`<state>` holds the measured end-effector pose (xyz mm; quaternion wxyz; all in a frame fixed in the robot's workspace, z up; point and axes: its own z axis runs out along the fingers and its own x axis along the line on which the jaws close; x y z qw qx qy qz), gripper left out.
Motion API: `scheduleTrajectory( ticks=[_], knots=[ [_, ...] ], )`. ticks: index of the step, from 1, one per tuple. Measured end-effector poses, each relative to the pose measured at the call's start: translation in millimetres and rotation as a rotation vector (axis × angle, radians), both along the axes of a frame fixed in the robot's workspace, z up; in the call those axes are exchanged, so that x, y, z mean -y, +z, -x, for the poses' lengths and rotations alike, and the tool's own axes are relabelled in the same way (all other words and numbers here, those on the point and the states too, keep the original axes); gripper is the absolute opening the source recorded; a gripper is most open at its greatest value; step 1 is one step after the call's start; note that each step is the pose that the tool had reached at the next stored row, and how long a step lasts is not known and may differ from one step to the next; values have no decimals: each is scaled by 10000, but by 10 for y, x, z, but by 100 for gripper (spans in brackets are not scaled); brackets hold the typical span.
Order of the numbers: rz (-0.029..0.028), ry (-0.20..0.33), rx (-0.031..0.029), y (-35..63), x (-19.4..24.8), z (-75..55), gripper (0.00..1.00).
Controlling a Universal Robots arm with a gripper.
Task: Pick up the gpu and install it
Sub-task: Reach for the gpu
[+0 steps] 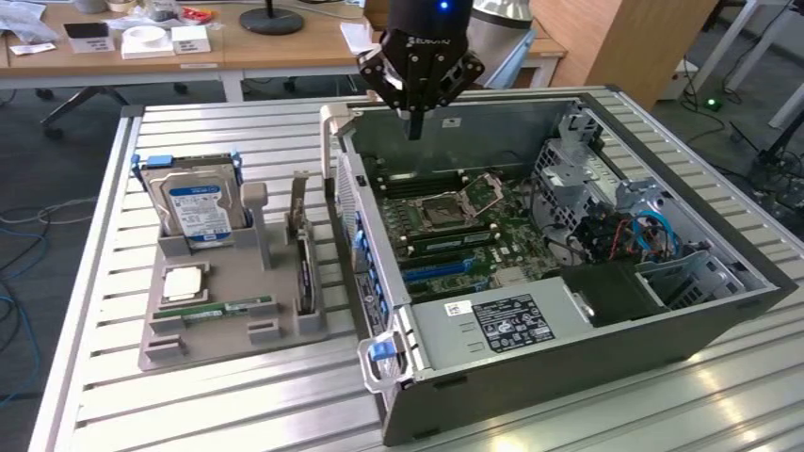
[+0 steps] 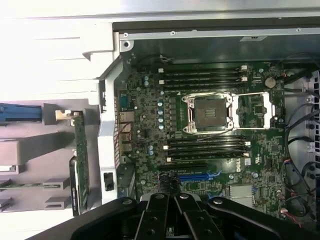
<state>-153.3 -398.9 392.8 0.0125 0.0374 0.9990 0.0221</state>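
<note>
At upper centre, the gripper (image 1: 415, 121) hung clenched, empty; the gpu (image 1: 305, 268) stood edgewise in its rack (image 1: 164, 347), presumably for top grasping.

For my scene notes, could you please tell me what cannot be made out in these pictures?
- Thin dark gpu card with silver bracket: exterior view, edge-on in the grey holder, face hidden.
- Green motherboard: wrist view, part hidden behind the shut black gripper.
- Label on the silver power supply: exterior view, print too small.

Place: robotics lab in an office | Evidence: slatted aluminium workbench (image 1: 226, 405), wooden desks (image 1: 314, 47) behind, loose cables (image 1: 25, 217) on floor
</note>
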Motion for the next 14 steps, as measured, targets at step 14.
scheduleTrajectory(
  ticks=[14],
  knots=[
    [-1, -1, 1, -5, 0, 232, 11]
  ],
)
